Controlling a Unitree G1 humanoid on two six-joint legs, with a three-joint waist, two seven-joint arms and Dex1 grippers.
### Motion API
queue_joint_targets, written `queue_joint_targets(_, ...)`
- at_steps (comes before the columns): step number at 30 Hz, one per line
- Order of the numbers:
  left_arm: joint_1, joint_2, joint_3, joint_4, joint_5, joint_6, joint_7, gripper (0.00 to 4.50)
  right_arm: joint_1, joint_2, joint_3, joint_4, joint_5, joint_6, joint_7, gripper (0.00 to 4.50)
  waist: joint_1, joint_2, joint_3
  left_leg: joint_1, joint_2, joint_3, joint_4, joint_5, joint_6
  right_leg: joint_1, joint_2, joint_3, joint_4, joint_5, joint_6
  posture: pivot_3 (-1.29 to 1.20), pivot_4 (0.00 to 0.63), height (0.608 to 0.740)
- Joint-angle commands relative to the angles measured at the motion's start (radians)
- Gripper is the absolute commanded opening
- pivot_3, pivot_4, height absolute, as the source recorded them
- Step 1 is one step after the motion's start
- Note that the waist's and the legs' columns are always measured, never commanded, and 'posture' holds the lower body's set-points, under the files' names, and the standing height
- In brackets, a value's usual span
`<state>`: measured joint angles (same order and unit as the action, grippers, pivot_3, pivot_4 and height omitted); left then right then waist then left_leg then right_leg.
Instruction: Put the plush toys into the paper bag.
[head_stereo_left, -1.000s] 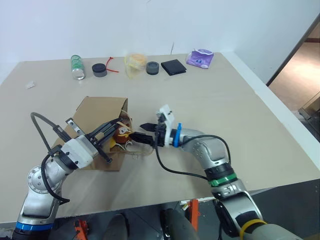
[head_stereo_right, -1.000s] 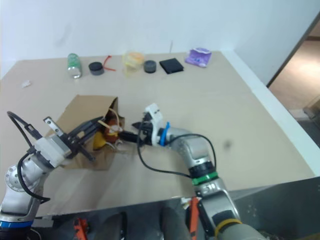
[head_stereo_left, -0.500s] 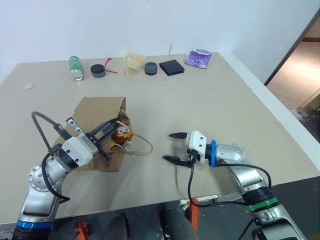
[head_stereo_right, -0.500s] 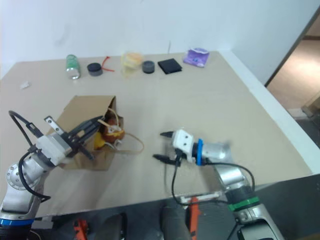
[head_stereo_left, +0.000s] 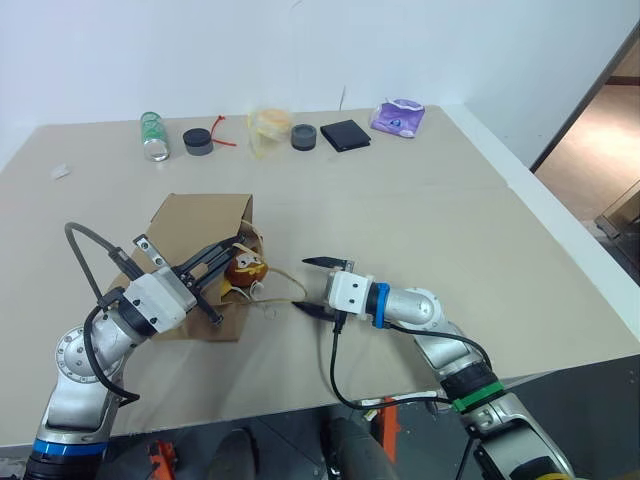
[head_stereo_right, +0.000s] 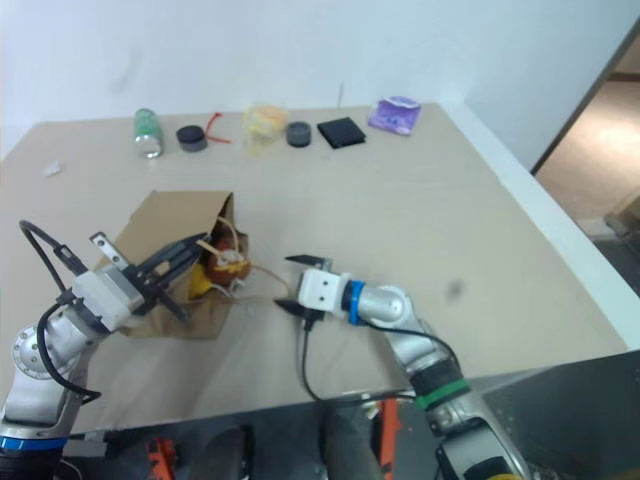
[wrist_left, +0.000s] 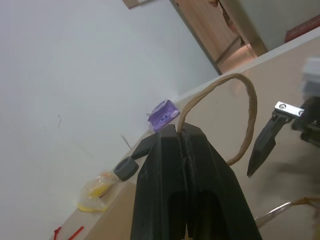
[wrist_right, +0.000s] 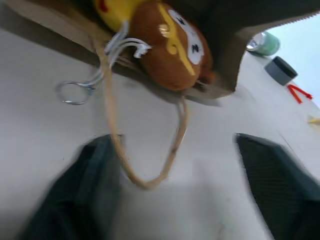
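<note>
Now | plush toys (wrist_right: 170, 50) in paper bag (head_stereo_left: 190, 235) mouth | right gripper (head_stereo_left: 312, 287) released, just beside | left gripper (head_stereo_left: 215, 262) grasping handle (wrist_left: 240, 120)

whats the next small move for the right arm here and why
Probably close the right gripper on the rope handle between its fingers. The brown plush toy lies at the mouth of the paper bag, which is on its side, while the left gripper is shut on a handle.

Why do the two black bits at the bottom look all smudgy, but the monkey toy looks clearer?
Right wrist view: the right tool's fingers sit nearest the lens, smeared and out of focus; the brown plush toy at the paper bag mouth is sharper, though slightly soft.
</note>
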<state>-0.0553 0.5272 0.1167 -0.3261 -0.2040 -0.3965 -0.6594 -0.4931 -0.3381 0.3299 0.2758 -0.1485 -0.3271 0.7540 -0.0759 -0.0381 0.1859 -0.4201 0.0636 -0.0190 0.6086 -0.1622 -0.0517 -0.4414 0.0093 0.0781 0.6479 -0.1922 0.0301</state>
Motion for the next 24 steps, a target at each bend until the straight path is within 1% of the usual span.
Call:
queue_joint_targets(1, -0.011, 0.01, 0.018, -0.023, -0.011, -0.016, 0.005, 0.0, -0.011, -0.029, -0.023, -0.004, 0.003, -0.06, -0.011, 1.85, 0.001, 0.0, 0.0, 0.0, 0.0, 0.0, 0.0, 0.0, 0.0, 0.0, 0.0, 0.0, 0.0, 0.0, 0.0, 0.0, 0.15, 0.74)
queue_joint_targets(4, -0.01, 0.008, 0.018, -0.021, -0.01, -0.018, 0.007, 0.0, -0.007, -0.039, -0.038, -0.005, 0.013, -0.096, -0.03, 0.05, 0.001, 0.0, 0.0, 0.0, 0.0, 0.0, 0.0, 0.0, 0.0, 0.0, 0.0, 0.001, 0.0, 0.0, 0.0, 0.0, 0.15, 0.74)
queue_joint_targets(9, -0.012, 0.001, 0.016, -0.013, -0.006, -0.023, 0.012, 0.0, -0.026, -0.031, -0.065, -0.003, 0.009, -0.155, -0.098, 0.05, 0.001, 0.0, 0.0, 0.0, 0.0, 0.0, 0.0, 0.0, 0.0, 0.0, 0.0, 0.001, 0.0, 0.0, 0.0, 0.0, 0.15, 0.74)
queue_joint_targets(16, -0.088, -0.026, 0.06, 0.003, -0.021, 0.029, 0.098, 0.0, -0.127, -0.03, -0.154, 0.002, 0.009, -0.246, -0.245, 0.05, 0.001, 0.0, 0.0, 0.0, 0.0, 0.0, 0.001, 0.0, 0.0, 0.0, 0.0, 0.002, 0.0, 0.001, 0.001, 0.0, 0.15, 0.74)
queue_joint_targets(19, -0.108, -0.039, 0.078, 0.003, -0.026, 0.053, 0.129, 0.0, -0.159, -0.026, -0.183, -0.03, 0.03, -0.256, -0.271, 0.05, 0.002, 0.0, 0.0, 0.0, 0.0, 0.0, 0.001, 0.0, 0.0, 0.001, 0.0, 0.002, 0.0, 0.001, 0.001, 0.0, 0.15, 0.74)
queue_joint_targets(24, -0.106, -0.051, 0.125, 0.038, -0.031, 0.086, 0.182, 0.0, -0.183, -0.03, -0.173, -0.158, 0.062, -0.224, -0.243, 0.05, 0.001, 0.0, 0.0, 0.0, 0.0, 0.0, 0.0, 0.0, 0.0, 0.0, 0.001, 0.002, 0.0, 0.001, 0.001, 0.0, 0.15, 0.74)
